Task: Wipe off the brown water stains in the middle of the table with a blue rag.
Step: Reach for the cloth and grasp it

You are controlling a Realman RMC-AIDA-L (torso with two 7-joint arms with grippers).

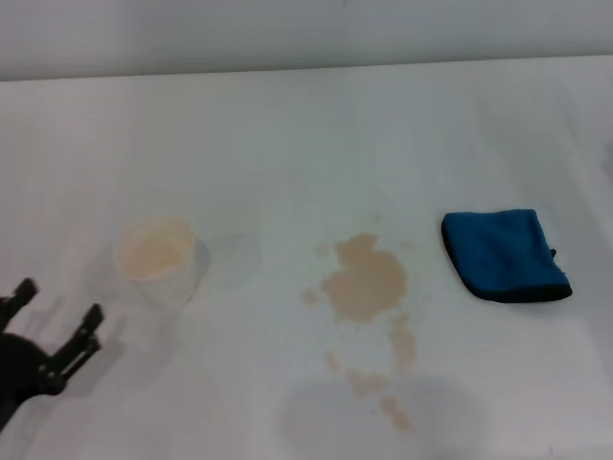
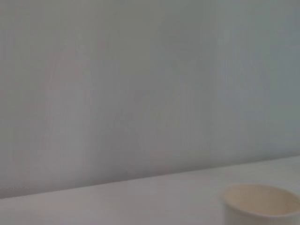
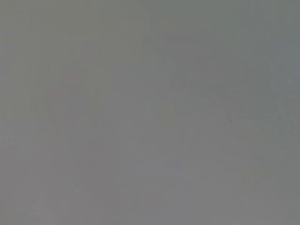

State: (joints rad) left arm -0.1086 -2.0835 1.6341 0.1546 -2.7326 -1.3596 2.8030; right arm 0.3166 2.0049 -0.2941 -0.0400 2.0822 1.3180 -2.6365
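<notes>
The brown water stains (image 1: 365, 286) spread over the middle of the white table (image 1: 287, 144), a tan blotch with smaller droplets trailing toward the near edge. The blue rag (image 1: 504, 255) lies folded flat to the right of the stains, apart from them. My left gripper (image 1: 56, 321) is at the near left, open and empty, just in front of a whitish cup. My right gripper is out of view; the right wrist view shows only a plain grey surface.
A small whitish cup (image 1: 159, 257) stands upright left of the stains; its rim also shows in the left wrist view (image 2: 262, 201). The table's far edge (image 1: 306, 69) meets a grey wall.
</notes>
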